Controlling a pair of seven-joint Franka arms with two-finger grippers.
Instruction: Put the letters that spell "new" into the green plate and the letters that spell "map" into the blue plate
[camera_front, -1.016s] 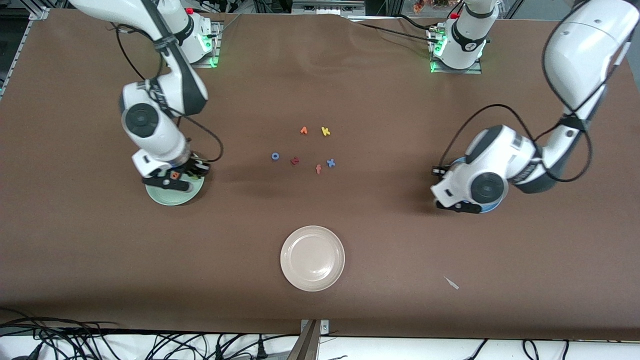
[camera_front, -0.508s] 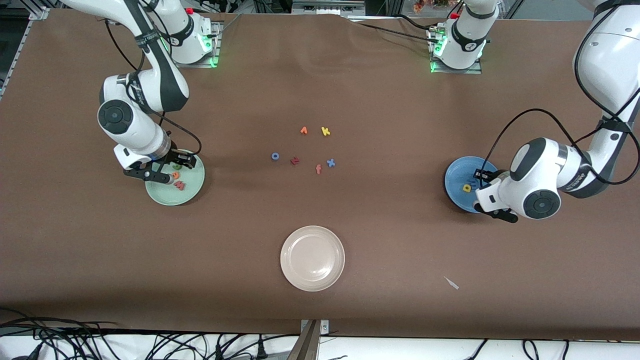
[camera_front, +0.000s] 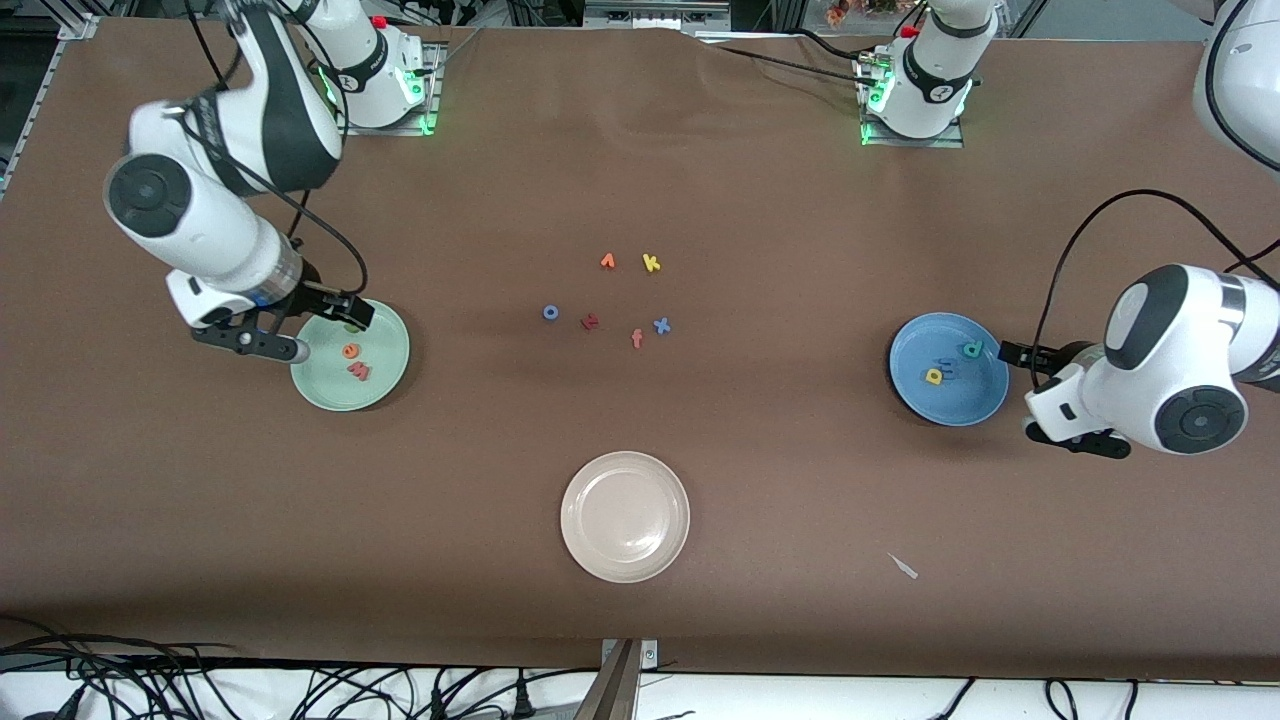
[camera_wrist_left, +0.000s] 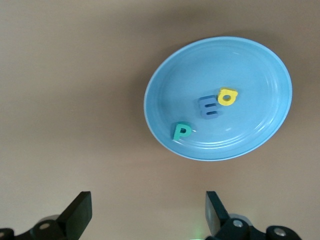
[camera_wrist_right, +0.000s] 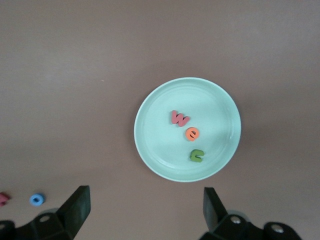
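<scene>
Letters n (camera_wrist_right: 196, 156), e (camera_wrist_right: 192, 133), w (camera_wrist_right: 179, 118) lie in the green plate (camera_front: 385, 385); m (camera_wrist_left: 208, 106), a (camera_wrist_left: 181, 131), p (camera_wrist_left: 227, 96) in the blue plate (camera_front: 965, 405). Right gripper (camera_front: 290, 330) and left gripper (camera_front: 1050, 395), both released, hang beside their plates. Sorting looks finished; next, just retreat

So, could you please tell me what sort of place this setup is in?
Probably a robotics lab: a brown-covered table, the arms' bolted bases along one edge, and loose cables along the edge nearest the front camera.
</scene>
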